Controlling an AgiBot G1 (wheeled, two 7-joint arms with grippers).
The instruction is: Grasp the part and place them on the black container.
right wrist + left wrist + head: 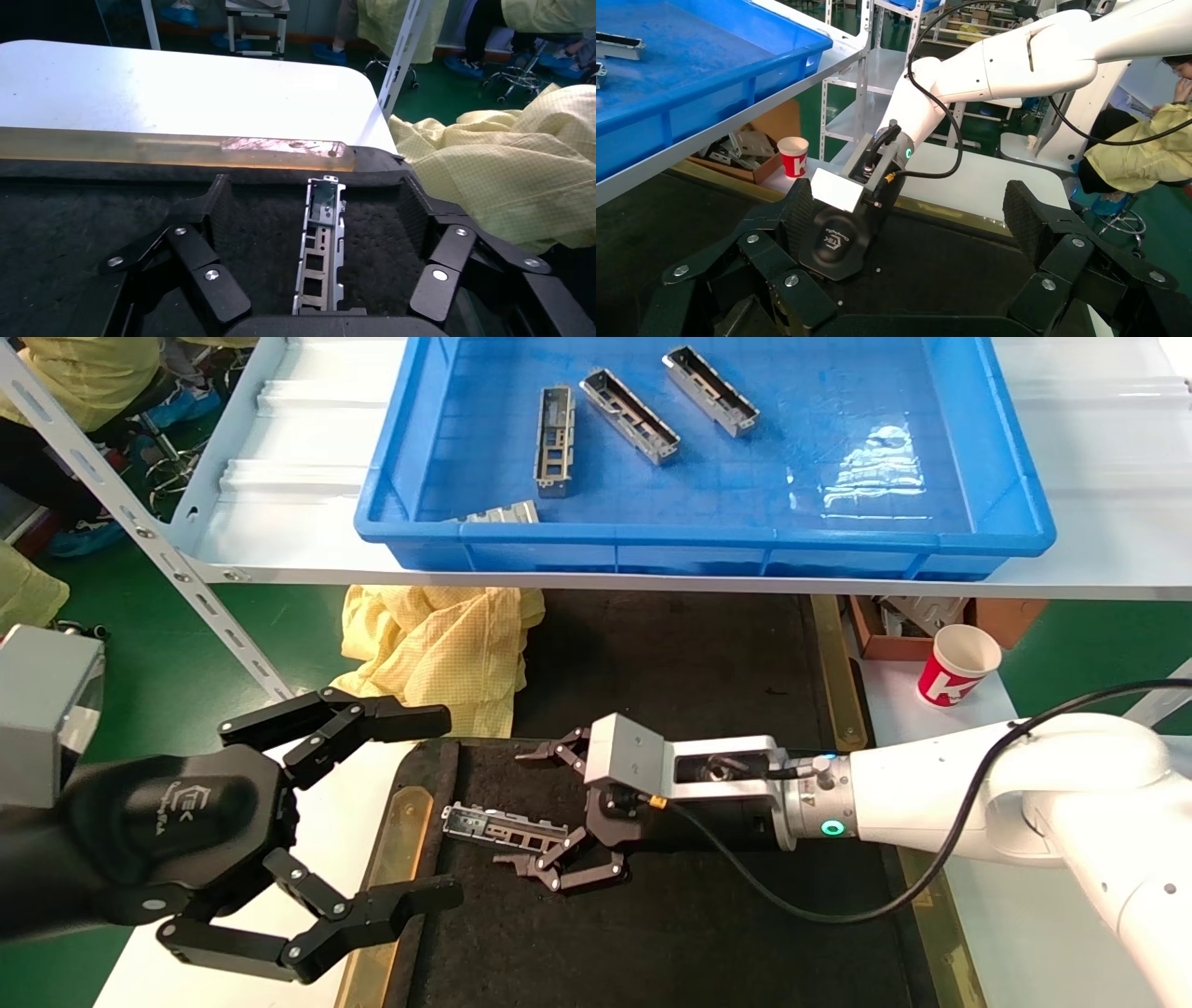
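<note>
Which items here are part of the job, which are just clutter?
Job:
- part lying on the black container, between the open right gripper fingers
- four more parts in the blue bin
- left gripper, open, idle

Clutter:
- yellow cloth
- red paper cup

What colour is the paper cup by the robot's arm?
Red with white, the paper cup; the head view shows it best.

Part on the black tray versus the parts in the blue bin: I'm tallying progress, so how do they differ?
The part lies on the black container, between the right gripper's open fingers; the parts in the blue bin, such as the middle one, lie untouched. It is alone; they number at least four. All look like the same silver channel.
</note>
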